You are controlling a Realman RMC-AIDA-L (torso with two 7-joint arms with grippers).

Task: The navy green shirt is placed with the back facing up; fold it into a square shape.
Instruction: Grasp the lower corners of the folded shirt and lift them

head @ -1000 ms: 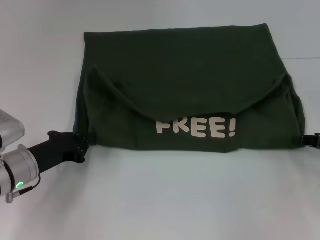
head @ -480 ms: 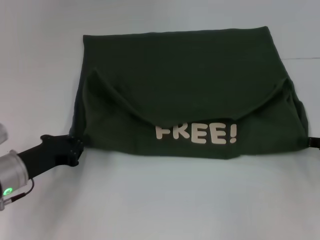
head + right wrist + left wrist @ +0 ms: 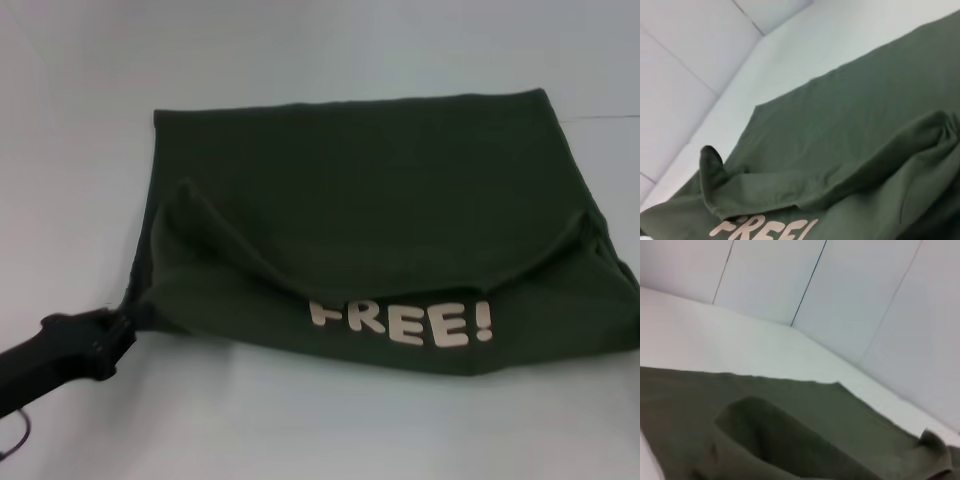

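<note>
The navy green shirt (image 3: 350, 190) lies spread on the white table, with its near part folded over so that pale "FREE!" lettering (image 3: 400, 323) shows. Both near corners are raised off the table. My left gripper (image 3: 122, 325) sits at the shirt's near left corner, its black fingers shut on the fabric there. The right near corner (image 3: 625, 285) is lifted at the picture's edge, and the right gripper itself is out of view. The left wrist view shows the shirt (image 3: 790, 425) from the side; in the right wrist view the shirt (image 3: 850, 130) appears with part of the lettering.
The white table (image 3: 330, 430) runs in front of the shirt and also behind it (image 3: 300, 50). White wall panels (image 3: 840, 290) stand beyond the table's far side.
The near edge with the lettering has come up and toward me. My left gripper has drawn up and to the left with the corner. The right gripper has slid out of the head view.
</note>
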